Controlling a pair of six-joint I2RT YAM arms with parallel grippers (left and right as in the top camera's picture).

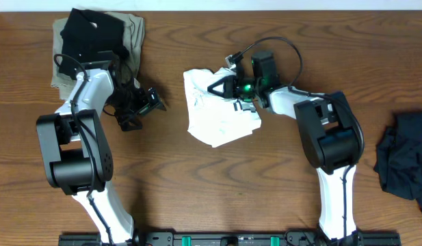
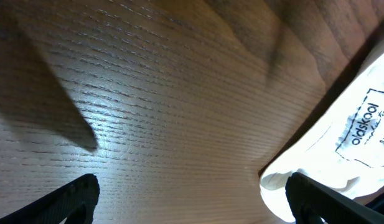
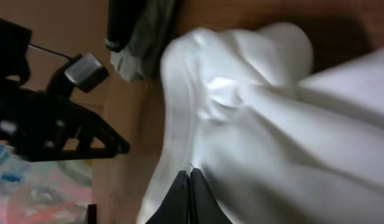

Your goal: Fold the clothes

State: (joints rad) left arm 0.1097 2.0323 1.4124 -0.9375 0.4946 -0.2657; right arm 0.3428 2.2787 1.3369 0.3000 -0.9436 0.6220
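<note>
Where the lamp light falls, the brown table (image 1: 197, 191) shows a fine, straight wood grain with a dull sheen, and a pale strip runs beyond its far edge. The white T-shirt (image 1: 217, 119) lies crumpled near the middle of the table, its soft cloth bunched in rounded folds, with a printed neck label (image 2: 366, 127) showing.

The right gripper (image 3: 189, 193) sits over the T-shirt's far edge, its black fingers pressed together on a ridge of the white cloth. The left gripper (image 1: 143, 111) hangs just left of the T-shirt, over bare wood, with its fingers spread wide and nothing between them.

Far left of the T-shirt, a flat black shirt (image 1: 94, 34) rests on a khaki garment (image 1: 133, 31). Far right of it lies a rumpled dark garment (image 1: 402, 160).
</note>
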